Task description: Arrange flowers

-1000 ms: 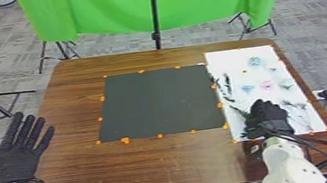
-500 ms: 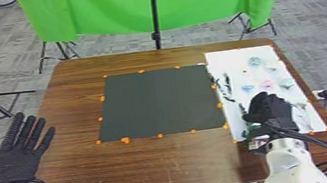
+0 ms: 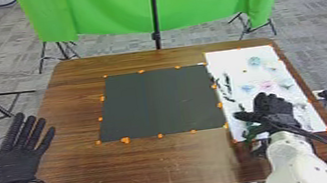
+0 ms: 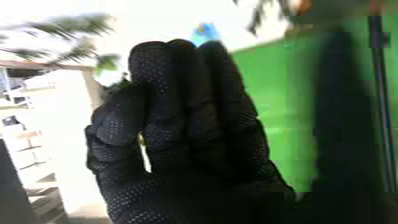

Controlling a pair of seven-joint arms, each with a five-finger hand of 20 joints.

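The right hand's (image 3: pixel 276 109) thumb has swung farther out from its straight, close-set fingers, probably readying a grasp on the green foliage (image 3: pixel 251 130) below the thumb; the left hand's (image 3: pixel 12 157) fingers are spread wide. Beyond the right fingertips, the white board (image 3: pixel 227 58) carries the pink flower (image 3: pixel 266 85) and blue flower (image 3: pixel 247 88).

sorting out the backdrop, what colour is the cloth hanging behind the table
The cloth is bright green, seen best in the head view.
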